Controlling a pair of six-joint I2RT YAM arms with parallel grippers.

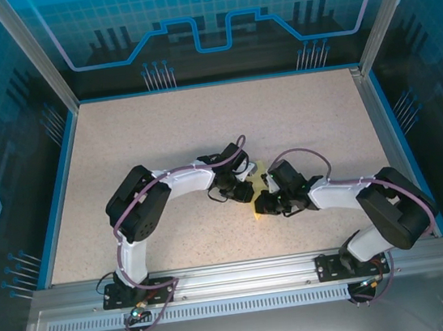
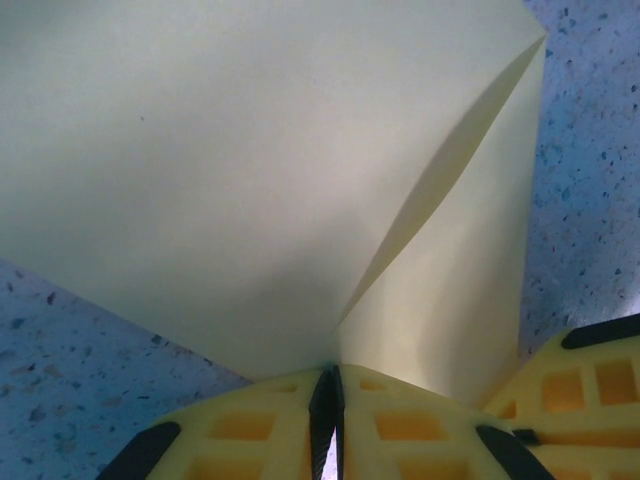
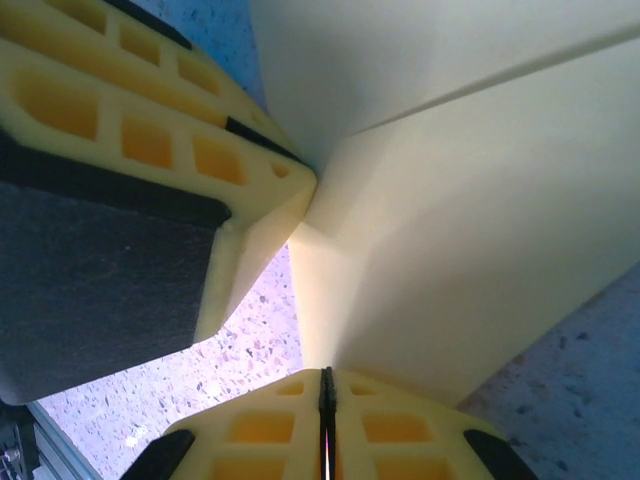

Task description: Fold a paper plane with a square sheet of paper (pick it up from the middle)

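As both claws sit on the same sheet, the one relation that matters is how the fold runs from them.

Top view: paper (image 1: pixel 258 179) is mid-tabletop (image 1: pixel 161 141), a bit to the near side, wedged between left claw (image 1: pixel 241 189) and right claw (image 1: pixel 265 202). The claws are almost tip to tip, left coming in from the left, right from the right-near side. Little yellow shows past the fingers, so the shape is unreadable here.

Left wrist: left claw (image 2: pixel 328 385) is clenched on the near edge of the paper (image 2: pixel 220 180), jaws pressed together on the sheet. The sheet fans away ahead of it. A raised fold starts right at the tips and runs up-right to the far corner. The right claw's finger (image 2: pixel 590 385) sits just beside, to the right.

Right wrist: right claw (image 3: pixel 325 385) is likewise clamped on the paper (image 3: pixel 480 220), jaws closed on its edge. Left claw (image 3: pixel 270 190) meets the sheet just up-left. The fold line heads from there to the upper right.

Judgement: neither arm is nearer. Both grips are at the same end of the fold, so its long axis points away from both. The sheet is probably lifted off the tabletop, which is hard to confirm this close.
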